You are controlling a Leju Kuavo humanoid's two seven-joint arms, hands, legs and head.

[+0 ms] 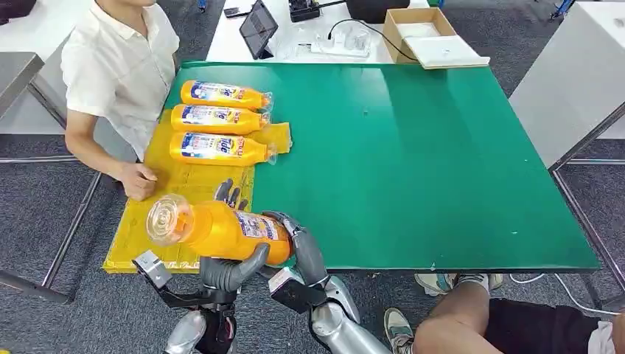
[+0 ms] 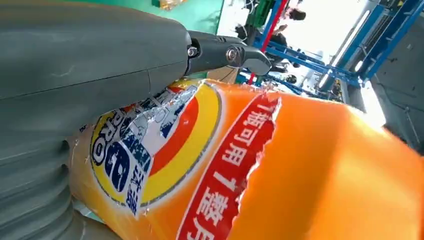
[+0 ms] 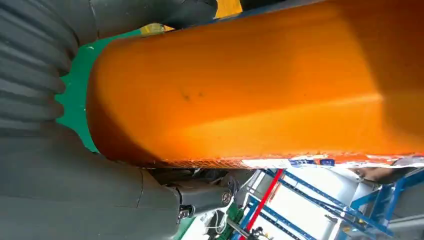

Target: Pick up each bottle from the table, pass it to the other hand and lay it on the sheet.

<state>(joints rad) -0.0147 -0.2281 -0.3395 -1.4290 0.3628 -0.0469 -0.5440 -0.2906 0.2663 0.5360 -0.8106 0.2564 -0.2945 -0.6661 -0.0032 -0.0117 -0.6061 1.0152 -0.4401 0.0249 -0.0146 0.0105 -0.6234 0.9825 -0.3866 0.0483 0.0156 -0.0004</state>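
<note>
- You have an orange bottle in grey hands, its label yellow, red, blue and white, with white characters on the red band.
- You see three more orange bottles on the yellow sheet.
- The table is green.
- The person's shirt is white.

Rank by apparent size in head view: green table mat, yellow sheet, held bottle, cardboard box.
1. green table mat
2. yellow sheet
3. held bottle, though nearness to the camera inflates it
4. cardboard box, close to the bottle; unsure.
</note>
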